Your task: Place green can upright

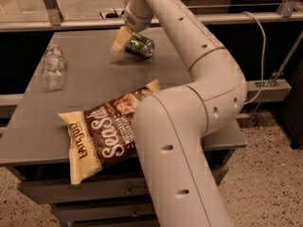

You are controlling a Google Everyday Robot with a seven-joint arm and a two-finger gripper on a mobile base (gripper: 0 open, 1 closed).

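The green can [141,45] lies on its side at the far middle of the grey table [94,84], with a silver end facing right. My gripper [123,46] reaches down from the white arm [189,37] right at the can's left end. It looks open. One tan finger [119,40] shows just left of the can and the other is hidden behind it. Nothing is held.
A clear plastic bottle [53,66] lies at the table's left side. A brown and cream Sea Salt chip bag [106,134] lies at the front, partly under my arm's big lower link [180,164]. A rail and glass [71,22] run behind the table.
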